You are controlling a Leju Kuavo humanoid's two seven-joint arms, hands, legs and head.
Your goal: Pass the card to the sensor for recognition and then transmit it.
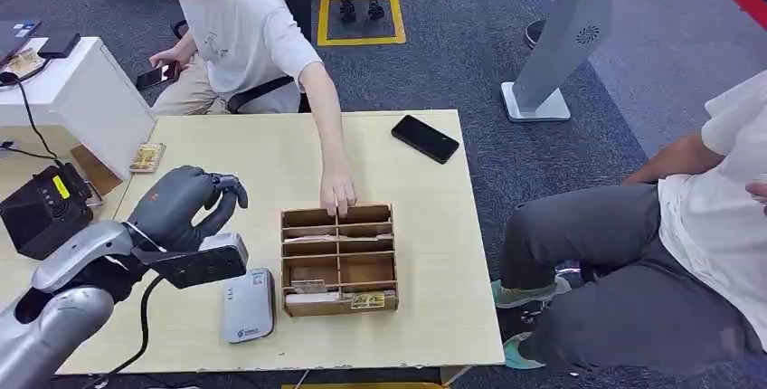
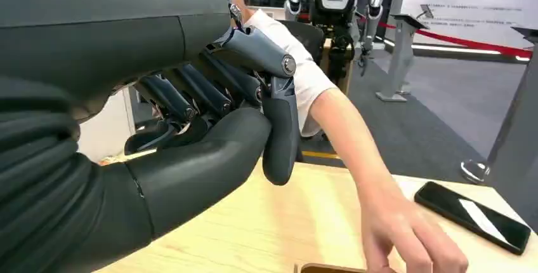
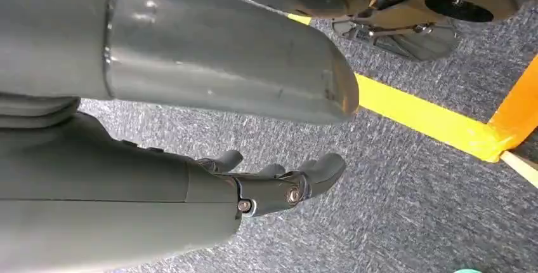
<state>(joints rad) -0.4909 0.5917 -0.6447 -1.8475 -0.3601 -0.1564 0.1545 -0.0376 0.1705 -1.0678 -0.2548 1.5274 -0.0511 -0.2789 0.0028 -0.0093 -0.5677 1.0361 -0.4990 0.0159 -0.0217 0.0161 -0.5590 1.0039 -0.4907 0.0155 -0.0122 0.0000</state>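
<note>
Left hand [image 1: 185, 208] fingers curled in on nothing, hovering over the table [image 1: 425, 253]; card reader [image 1: 249, 305] just below-right of it.

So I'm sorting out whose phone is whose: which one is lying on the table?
The black phone at the table's far right edge, lying flat and untouched. The other phone is held in the seated person's hand, off the table.

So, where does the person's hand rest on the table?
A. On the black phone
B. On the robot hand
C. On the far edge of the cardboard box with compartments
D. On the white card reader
C: the person's hand touches the far rim of the cardboard box, away from the phone and the card reader.
</note>
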